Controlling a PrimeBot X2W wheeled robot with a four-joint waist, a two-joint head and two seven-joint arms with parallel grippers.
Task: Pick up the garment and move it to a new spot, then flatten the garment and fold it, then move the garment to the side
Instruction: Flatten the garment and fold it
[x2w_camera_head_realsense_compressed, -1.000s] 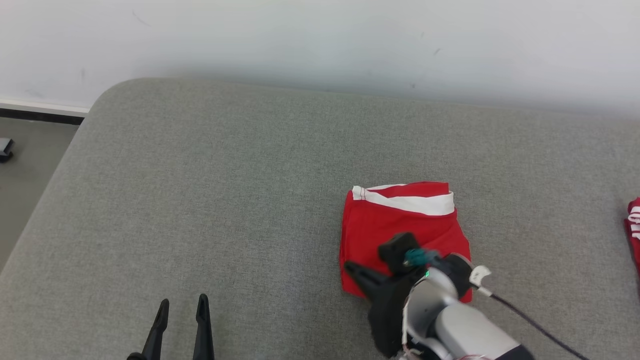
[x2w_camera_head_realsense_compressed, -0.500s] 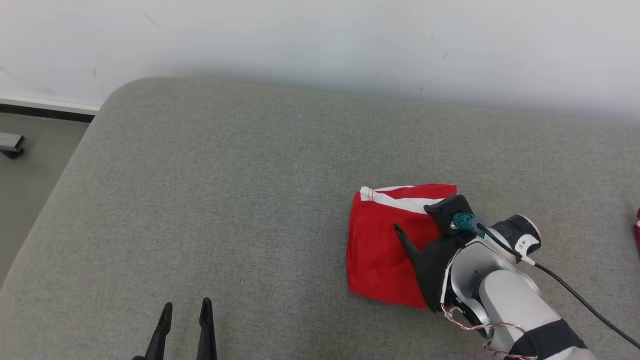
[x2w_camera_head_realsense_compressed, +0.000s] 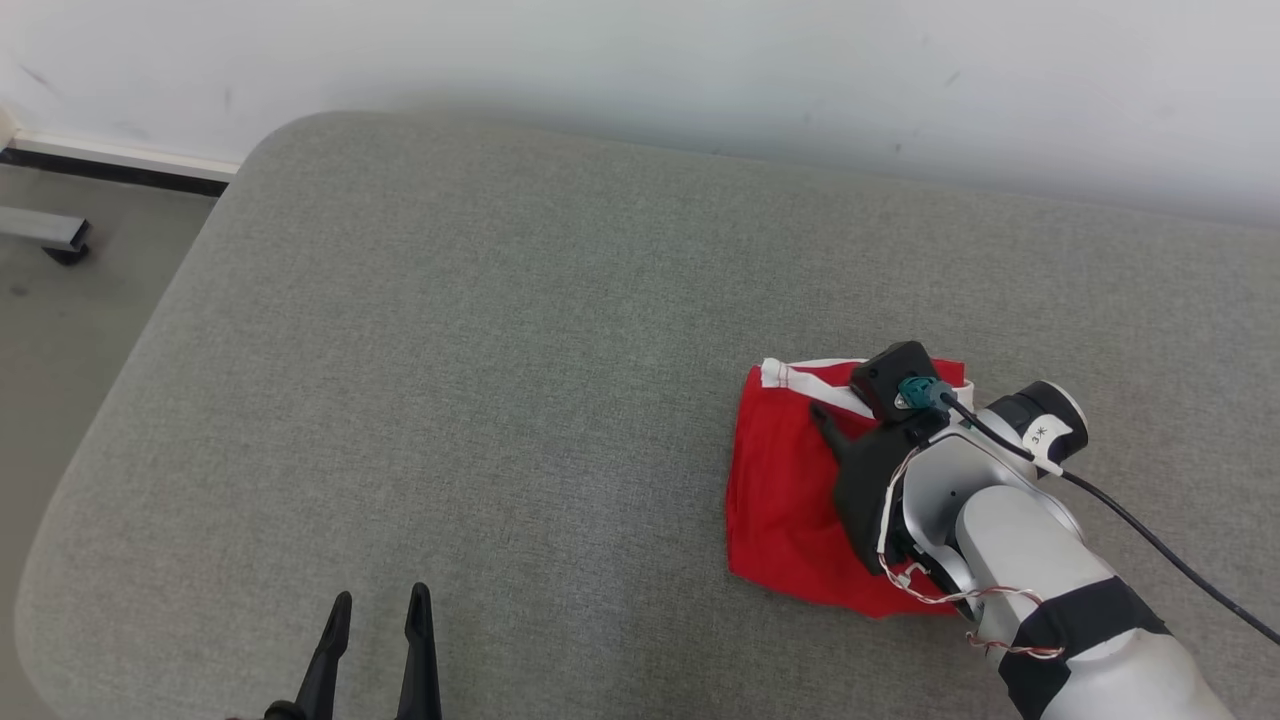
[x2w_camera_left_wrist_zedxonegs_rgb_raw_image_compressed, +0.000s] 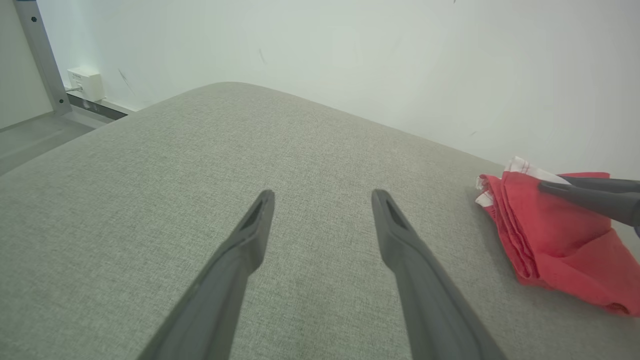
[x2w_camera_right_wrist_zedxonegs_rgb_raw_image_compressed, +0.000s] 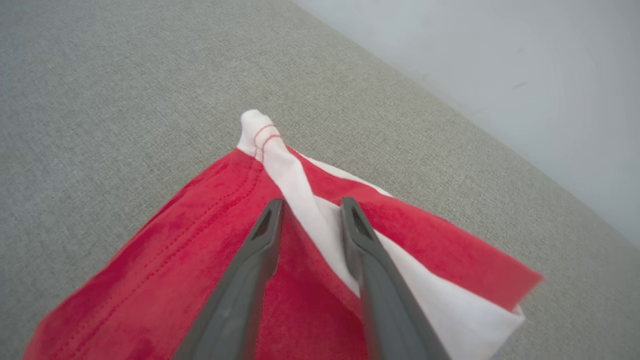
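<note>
Garment: a red folded piece (x2w_camera_head_realsense_compressed: 780, 500) is lying flat on the right part of the grey cushion (x2w_camera_head_realsense_compressed: 480, 350), well apart from the cushion's rounded left corner.
White band: a white strip (x2w_camera_right_wrist_zedxonegs_rgb_raw_image_compressed: 295, 170) is running along the garment's far edge. Its corner, stitched with 2 red lines, is pointing away beyond the right fingertips.
Layers: in the left wrist view, several stacked red folds are showing along the garment's left edge.
Right gripper: it (x2w_camera_right_wrist_zedxonegs_rgb_raw_image_compressed: 307, 207) is sitting over the far part of the garment, its 2 dark fingers standing somewhat apart. The white band is crossing the gap between them, and red cloth is lying beneath both.
Right arm: the pale forearm (x2w_camera_head_realsense_compressed: 1010, 560) is reaching in from the lower right and covering the garment's right side. A black cable (x2w_camera_head_realsense_compressed: 1150, 540) is trailing off to the right from the wrist camera (x2w_camera_head_realsense_compressed: 893, 380).
Left gripper: it (x2w_camera_head_realsense_compressed: 378, 605) is hovering at the near left, well apart from the garment. Its 2 fingers are spread wide, with bare cushion showing between them.
Surroundings: a white wall (x2w_camera_head_realsense_compressed: 640, 60) is running behind the cushion, and grey floor (x2w_camera_head_realsense_compressed: 60, 330) is showing at the left.
</note>
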